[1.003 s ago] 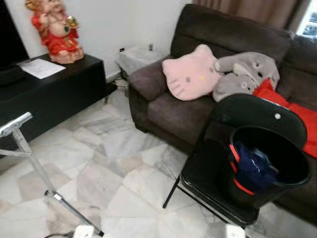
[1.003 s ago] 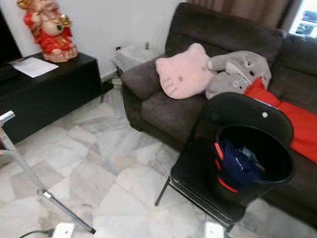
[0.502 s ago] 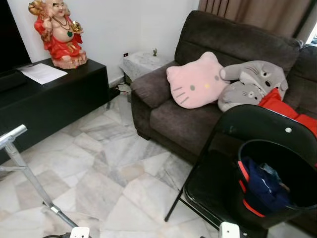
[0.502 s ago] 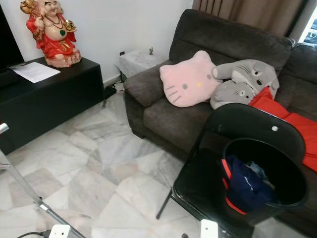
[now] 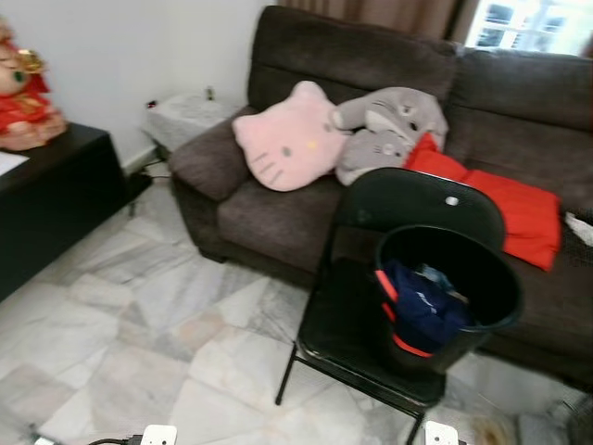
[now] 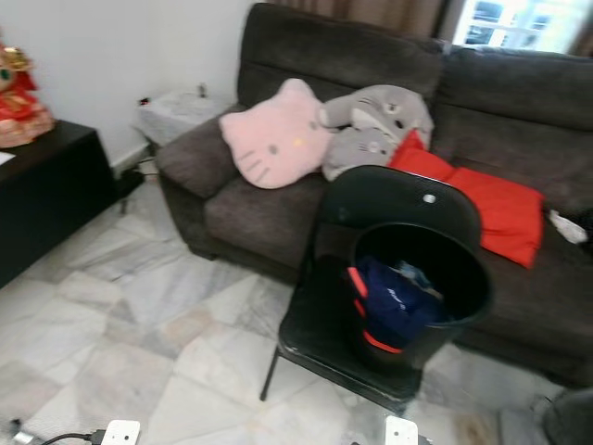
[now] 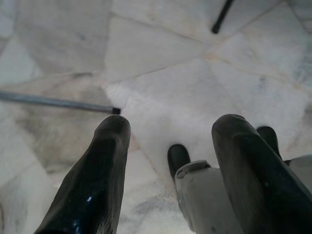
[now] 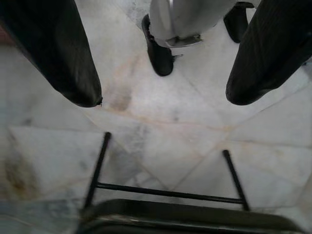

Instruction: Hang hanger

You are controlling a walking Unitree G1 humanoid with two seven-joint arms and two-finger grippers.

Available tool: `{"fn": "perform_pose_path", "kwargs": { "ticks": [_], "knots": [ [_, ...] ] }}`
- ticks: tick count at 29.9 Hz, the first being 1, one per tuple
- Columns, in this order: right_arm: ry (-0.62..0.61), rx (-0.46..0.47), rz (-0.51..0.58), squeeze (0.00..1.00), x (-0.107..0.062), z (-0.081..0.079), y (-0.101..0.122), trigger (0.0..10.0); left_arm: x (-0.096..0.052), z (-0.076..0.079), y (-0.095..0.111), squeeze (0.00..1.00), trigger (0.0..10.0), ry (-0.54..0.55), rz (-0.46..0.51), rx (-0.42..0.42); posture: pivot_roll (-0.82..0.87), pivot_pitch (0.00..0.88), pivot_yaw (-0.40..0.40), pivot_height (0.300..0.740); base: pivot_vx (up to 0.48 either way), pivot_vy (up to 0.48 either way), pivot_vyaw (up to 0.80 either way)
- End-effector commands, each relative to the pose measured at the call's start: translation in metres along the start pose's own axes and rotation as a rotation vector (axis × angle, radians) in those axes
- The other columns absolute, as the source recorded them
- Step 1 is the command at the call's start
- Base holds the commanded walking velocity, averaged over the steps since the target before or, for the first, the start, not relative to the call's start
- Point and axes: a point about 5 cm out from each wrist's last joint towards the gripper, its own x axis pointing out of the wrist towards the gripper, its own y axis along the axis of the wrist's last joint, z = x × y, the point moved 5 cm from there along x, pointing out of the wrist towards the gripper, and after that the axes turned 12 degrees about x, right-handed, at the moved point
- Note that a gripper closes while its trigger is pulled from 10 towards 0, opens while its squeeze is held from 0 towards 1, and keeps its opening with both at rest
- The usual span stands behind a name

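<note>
Black plastic makes up the bucket [image 5: 508, 311] that sits on the seat of a black folding chair [image 5: 408, 199], at about 4 o'clock from the middle of the head view. Inside it lies a bundle of navy cloth [image 5: 422, 306] with a red band [image 5: 408, 348] curving round its 7 o'clock side. Whether that band is the hanger cannot be told at this blur.

Behind the chair, towards 12 o'clock, a dark brown sofa [image 5: 269, 209] carries a pink cat-face cushion [image 5: 283, 139], a grey plush [image 5: 389, 125] and a red cloth [image 5: 500, 204]. At 9 o'clock a black cabinet [image 5: 46, 204] bears a red figurine [image 5: 23, 102]. The marble floor [image 5: 139, 324] spreads in pale grey and beige slabs.

The left gripper [image 7: 170, 124] hangs above the floor, its fingers [image 7: 97, 180] spread wide, holding and touching nothing. Past them a thin leg of a metal stand rests on the marble.

The right gripper [image 8: 163, 97] hangs likewise, fingers [image 8: 53, 48] wide apart and gripping nothing, with the chair's leg frame [image 8: 165, 192] on the floor beyond them.
</note>
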Motion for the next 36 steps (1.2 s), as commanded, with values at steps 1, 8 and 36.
{"fn": "perform_pose_path", "kwargs": {
  "ticks": [1, 8, 36],
  "knots": [
    [-0.008, 0.007, -0.002, 0.00, 0.000, 0.002, 0.000, 10.0, -0.001, 0.002, -0.006, 0.00, 10.0, -0.006, -0.022, 0.004, 0.11, 0.020, -0.024, 0.740, 0.000, 0.000, -0.77],
    [0.003, 0.021, 0.023, 0.00, 0.000, 0.000, 0.003, 10.0, -0.001, 0.002, -0.006, 0.00, 10.0, -0.005, -0.022, 0.006, 0.11, 0.021, -0.025, 0.740, 0.000, 0.000, -0.44],
    [0.150, -0.050, 0.321, 0.00, -0.011, -0.016, 0.041, 10.0, -0.002, 0.004, -0.011, 0.00, 10.0, -0.016, -0.030, 0.022, 0.05, 0.025, -0.041, 0.740, 0.000, 0.000, 0.00]
  ]
}}
